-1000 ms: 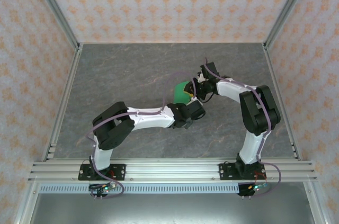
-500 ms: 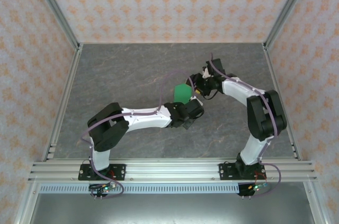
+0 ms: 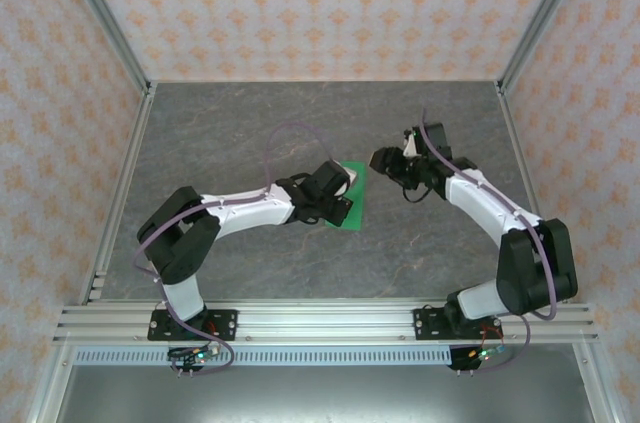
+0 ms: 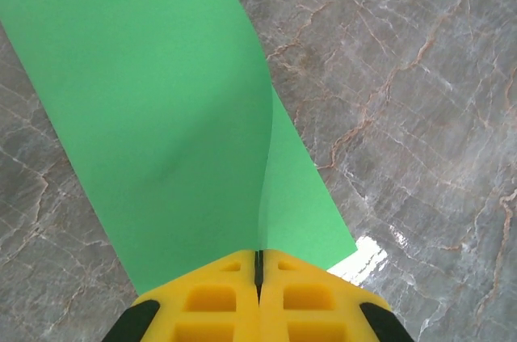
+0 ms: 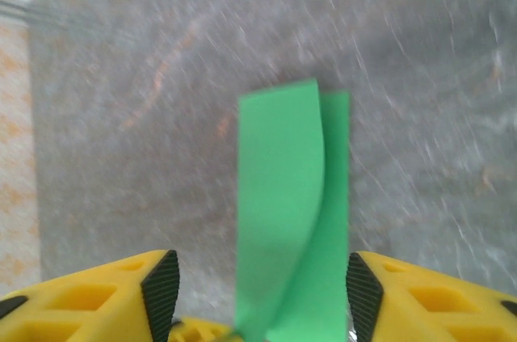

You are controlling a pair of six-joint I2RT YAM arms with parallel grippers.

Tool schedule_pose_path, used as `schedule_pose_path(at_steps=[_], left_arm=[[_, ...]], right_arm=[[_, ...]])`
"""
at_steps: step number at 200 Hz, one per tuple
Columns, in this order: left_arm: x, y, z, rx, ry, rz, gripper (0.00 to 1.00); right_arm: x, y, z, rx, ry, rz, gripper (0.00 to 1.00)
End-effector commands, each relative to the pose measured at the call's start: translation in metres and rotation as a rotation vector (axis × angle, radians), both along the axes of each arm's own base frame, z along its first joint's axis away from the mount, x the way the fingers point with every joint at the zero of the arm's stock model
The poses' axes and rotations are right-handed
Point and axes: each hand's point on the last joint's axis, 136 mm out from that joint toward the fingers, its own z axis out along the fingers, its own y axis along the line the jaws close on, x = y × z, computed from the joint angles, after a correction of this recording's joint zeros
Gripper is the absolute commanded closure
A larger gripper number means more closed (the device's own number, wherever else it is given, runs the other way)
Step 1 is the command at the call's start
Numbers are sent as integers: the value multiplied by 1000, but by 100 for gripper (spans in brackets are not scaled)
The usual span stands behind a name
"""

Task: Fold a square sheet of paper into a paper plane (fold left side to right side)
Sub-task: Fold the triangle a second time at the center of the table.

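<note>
Green square sheet of paper point(image 4: 161, 99) doubled over, upper layer bowed. Left gripper point(image 4: 258, 265) clamped on its edge. Right gripper point(image 3: 383, 159) jaws apart, empty, beside sheet.

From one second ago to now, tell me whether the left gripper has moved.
Yes. In the top view the left gripper, shut on the green sheet of paper, has shifted left, toward the table's left side rail.

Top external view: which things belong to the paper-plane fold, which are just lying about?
Job: green paper sheet, half folded; left pincer, shut on its edge; right pincer, open, clear of it.
Just surroundings: grey marbled table; aluminium frame rail; patterned walls.
</note>
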Motion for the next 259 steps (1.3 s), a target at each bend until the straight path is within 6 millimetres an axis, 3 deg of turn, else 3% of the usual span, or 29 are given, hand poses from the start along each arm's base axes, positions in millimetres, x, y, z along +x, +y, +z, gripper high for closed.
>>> schedule_pose_path(at_steps=[1,36,58,102,164,215,259], left_arm=[[-4,-9,12,-128,54,-22,100],[1,2,11,-140,90,-6,100],[1,10,9,-127,106,0,100],[1,20,5,-70,121,-8,100],[11,27,-2,-21,132,-17,100],[17,27,1,-17,121,-17,100],[13,26,5,-41,130,-28,100]], right_arm=[[-24,17,-10,41,35,60,49],[-51,41,-43,64,117,94,76],[-60,48,-60,66,153,90,85],[-75,59,-86,21,251,124,91],[-85,50,-114,-64,346,118,91],[-83,47,-112,-89,324,123,90],[-60,38,-77,-61,178,86,83]])
